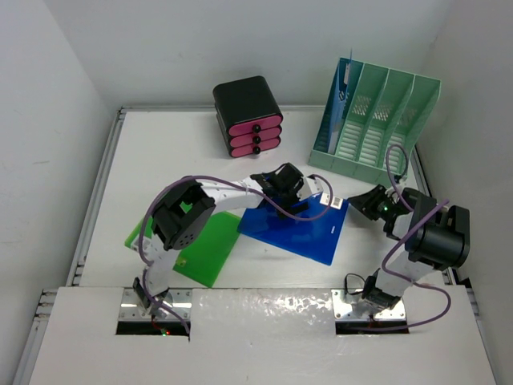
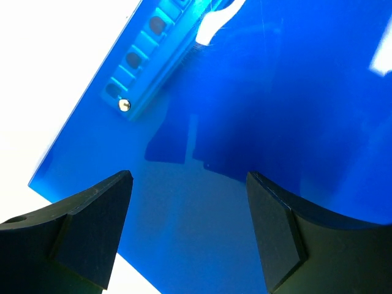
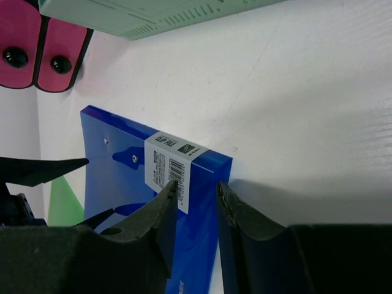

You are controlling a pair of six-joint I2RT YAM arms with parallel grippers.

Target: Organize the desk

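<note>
The desk (image 1: pixel 160 160), a large flat white tabletop with thin metal rails, lies under the glossy blue plastic clip file (image 1: pixel 309 233), which rests flat near its middle. Beyond that file and to its right stands a mint-green slotted plastic file rack (image 1: pixel 377 120), with only one thin blue-and-white item (image 1: pixel 345 88) upright in its leftmost slot. To the file's left, touching or slightly under its corner, lies a flat bright green plastic folder (image 1: pixel 200 253). Beyond the file and a little left sits a small black drawer unit with pink drawer fronts (image 1: pixel 248 116). The left gripper (image 2: pixel 190 184) hovers over the file's upper part, fingers wide apart and holding nothing. The right gripper (image 3: pixel 196 190) is at the file's labelled right corner, fingers a narrow gap apart; whether they pinch the edge I cannot tell. The tidying looks barely begun: both folders are loose on the desk, and filing them in the rack seems to be what remains.
</note>
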